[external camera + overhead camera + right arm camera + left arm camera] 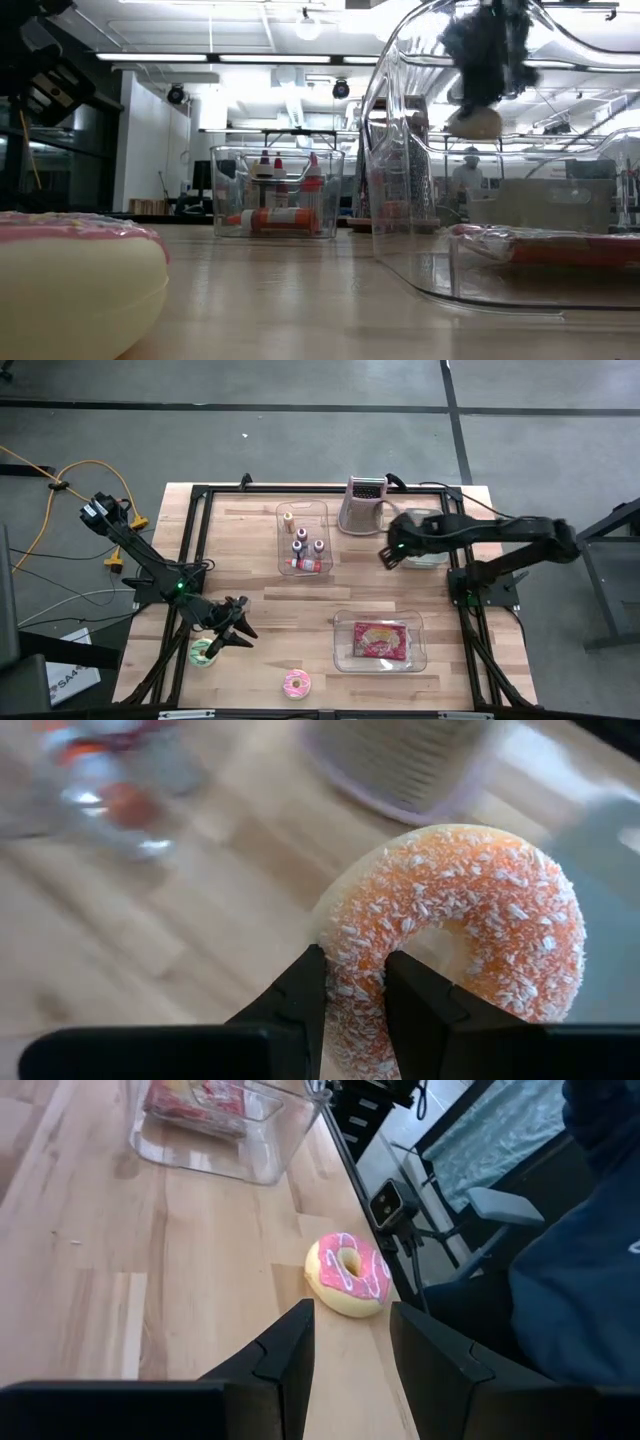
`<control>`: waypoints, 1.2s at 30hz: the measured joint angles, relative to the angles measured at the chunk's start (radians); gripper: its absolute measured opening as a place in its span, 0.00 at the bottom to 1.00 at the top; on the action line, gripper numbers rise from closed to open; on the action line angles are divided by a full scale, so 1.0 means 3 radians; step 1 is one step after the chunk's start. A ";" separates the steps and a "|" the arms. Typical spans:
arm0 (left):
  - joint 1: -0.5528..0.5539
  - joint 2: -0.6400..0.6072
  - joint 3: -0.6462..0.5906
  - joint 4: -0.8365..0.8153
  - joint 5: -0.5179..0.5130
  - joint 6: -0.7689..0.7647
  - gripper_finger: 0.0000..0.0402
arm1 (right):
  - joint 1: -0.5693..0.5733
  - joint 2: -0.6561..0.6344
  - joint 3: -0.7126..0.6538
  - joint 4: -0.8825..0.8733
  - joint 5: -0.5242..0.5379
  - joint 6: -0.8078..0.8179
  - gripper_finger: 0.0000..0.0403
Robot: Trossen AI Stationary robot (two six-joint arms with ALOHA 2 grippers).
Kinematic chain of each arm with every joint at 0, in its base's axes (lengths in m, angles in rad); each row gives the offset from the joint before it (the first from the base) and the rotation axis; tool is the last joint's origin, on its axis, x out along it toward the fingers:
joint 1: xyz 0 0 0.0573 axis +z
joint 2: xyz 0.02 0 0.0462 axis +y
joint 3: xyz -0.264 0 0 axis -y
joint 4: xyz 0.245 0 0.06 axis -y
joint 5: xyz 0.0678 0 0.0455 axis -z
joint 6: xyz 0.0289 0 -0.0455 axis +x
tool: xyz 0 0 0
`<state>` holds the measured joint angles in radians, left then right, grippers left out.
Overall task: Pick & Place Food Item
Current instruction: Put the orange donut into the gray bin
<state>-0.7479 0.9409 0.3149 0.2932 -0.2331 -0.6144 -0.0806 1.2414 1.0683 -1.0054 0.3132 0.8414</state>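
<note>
Above the table's (pixel 250 550) far right, just left of a clear bin (pixel 428 550): right gripper (pixel 388 556), closed on an orange donut (pixel 455 935), pinching its ring through the hole. Donut off the table, hanging on edge from the fingers (pixel 300 995), seen aloft in the low view too (pixel 473 122). Grater (pixel 362 503) just beyond, far side. Likely drop spot: the near-right tray (pixel 345 650), already holding a red packet (pixel 380 641), nearer and a little left of the gripper; a guess only, as the task names no target. Near left: left gripper (pixel 228 630), open, empty, beside a green donut (pixel 204 652), aimed at a pink donut (pixel 347 1274) lying flat by the near edge. Bottle bin (pixel 302 538) at far centre. Hard to tell: whether the orange donut sits over the clear bin's rim or short of it; green donut partly hidden under the left arm.
</note>
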 joint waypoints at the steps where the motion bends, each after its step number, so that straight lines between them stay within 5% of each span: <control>1: 0.0001 0.0000 0.0000 0.0000 -0.0017 0.0000 0.32 | -0.0056 -0.0103 -0.0119 -0.0001 0.0011 0.0040 0.19; 9: 0.0001 0.0000 0.0000 0.0002 -0.0044 -0.0014 0.32 | -0.0485 -0.0700 -0.0941 0.0115 -0.0003 0.0208 0.19; 18: 0.0001 0.0000 0.0000 0.0002 -0.0048 -0.0025 0.32 | -0.0834 -0.0766 -0.1504 0.0564 -0.0099 0.0159 0.19; 36: 0.0001 0.0000 0.0000 0.0004 -0.0052 -0.0025 0.32 | -0.1051 -0.0765 -0.1638 0.0647 -0.0270 0.0072 0.19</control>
<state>-0.7475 0.9409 0.3149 0.2943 -0.2485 -0.6220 -0.3958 1.0119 0.5770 -0.8112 0.2321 0.8631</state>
